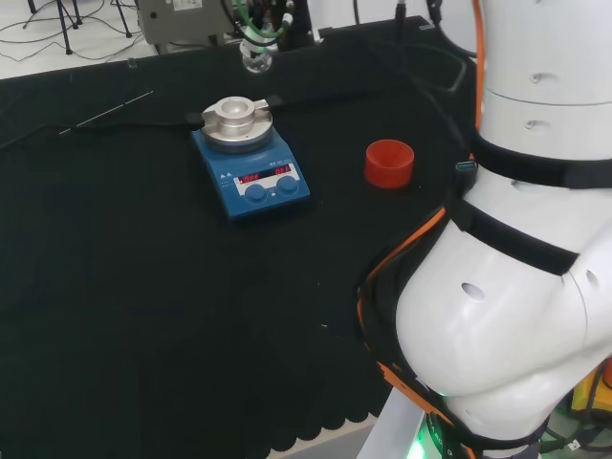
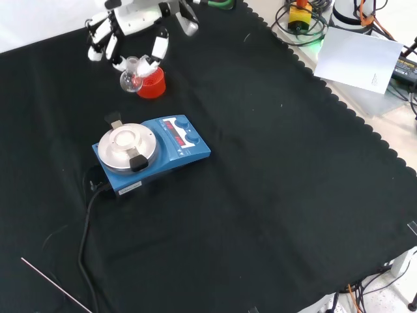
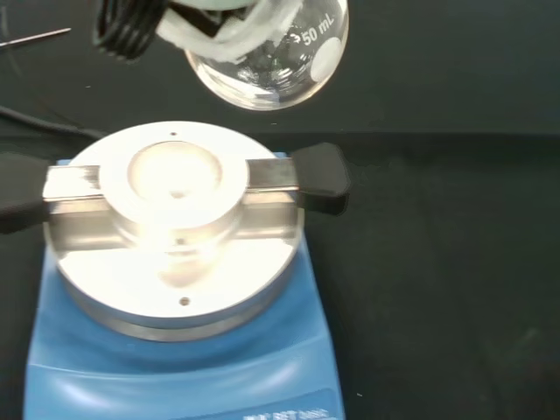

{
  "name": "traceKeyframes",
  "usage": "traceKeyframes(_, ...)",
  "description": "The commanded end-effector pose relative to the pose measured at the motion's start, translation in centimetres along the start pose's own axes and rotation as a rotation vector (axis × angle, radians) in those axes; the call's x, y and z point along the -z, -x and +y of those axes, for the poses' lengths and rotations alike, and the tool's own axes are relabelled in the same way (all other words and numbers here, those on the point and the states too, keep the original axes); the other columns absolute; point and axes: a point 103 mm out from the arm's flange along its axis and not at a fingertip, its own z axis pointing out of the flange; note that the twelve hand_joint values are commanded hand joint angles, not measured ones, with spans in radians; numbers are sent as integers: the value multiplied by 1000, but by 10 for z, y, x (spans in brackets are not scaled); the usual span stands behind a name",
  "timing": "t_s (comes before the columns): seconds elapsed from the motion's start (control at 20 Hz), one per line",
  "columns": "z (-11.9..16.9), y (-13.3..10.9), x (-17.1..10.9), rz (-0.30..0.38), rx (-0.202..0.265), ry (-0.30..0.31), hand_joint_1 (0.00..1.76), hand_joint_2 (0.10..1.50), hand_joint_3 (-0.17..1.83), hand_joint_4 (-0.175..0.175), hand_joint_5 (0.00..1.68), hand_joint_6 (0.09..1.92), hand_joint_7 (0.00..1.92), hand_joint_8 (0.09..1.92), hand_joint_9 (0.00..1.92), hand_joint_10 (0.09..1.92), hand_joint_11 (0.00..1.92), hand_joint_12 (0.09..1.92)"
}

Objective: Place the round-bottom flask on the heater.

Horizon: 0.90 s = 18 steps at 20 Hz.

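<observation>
Front view has the hand (image 2: 133, 29) up in the upper left of the frame, fingers curled around the neck of a clear round-bottom flask (image 2: 131, 81) that hangs just left of the red ribbed stand (image 2: 152, 85). Lower down, left of center, the blue heater (image 2: 151, 155) sits on the black cloth (image 2: 273, 195) with its silver round block on top and nothing in it. Wrist view puts the flask's bulb at the top center, off the heater. A thin rod (image 2: 55, 285) lies lower left.
</observation>
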Motion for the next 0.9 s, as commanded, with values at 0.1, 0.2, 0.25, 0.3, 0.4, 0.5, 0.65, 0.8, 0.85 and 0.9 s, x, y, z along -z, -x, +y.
traceKeyframes(0.1,13,-35,-7,-29,71,-39,1041,717,812,175,1008,1198,340,585,458,610,105,1331)
traceKeyframes(0.2,17,-36,-8,-36,77,-41,1041,717,812,175,1008,1198,340,585,458,610,105,1331)
traceKeyframes(0.25,19,-35,-9,-37,78,-44,1041,717,813,175,1008,1198,341,585,458,610,106,1331)
traceKeyframes(0.3,22,-34,-11,-38,79,-49,1041,717,813,175,1008,1198,341,585,459,610,106,1331)
traceKeyframes(0.4,26,-33,-13,-36,78,-55,1042,716,813,175,1008,1198,341,584,459,609,107,1331)
traceKeyframes(0.5,30,-31,-16,-38,81,-59,1042,716,814,175,1009,1197,341,584,459,609,107,1331)
traceKeyframes(0.65,37,-30,-20,-39,81,-65,1042,715,815,175,1009,1197,342,584,459,609,108,1331)
traceKeyframes(0.8,44,-28,-25,-37,82,-76,1042,714,815,175,1010,1196,342,584,459,609,108,1331)
traceKeyframes(0.85,46,-28,-27,-40,82,-78,1042,714,815,175,1010,1196,342,584,459,609,108,1331)
traceKeyframes(0.9,47,-28,-29,-39,82,-81,1042,714,816,175,1010,1196,342,584,459,609,108,1330)
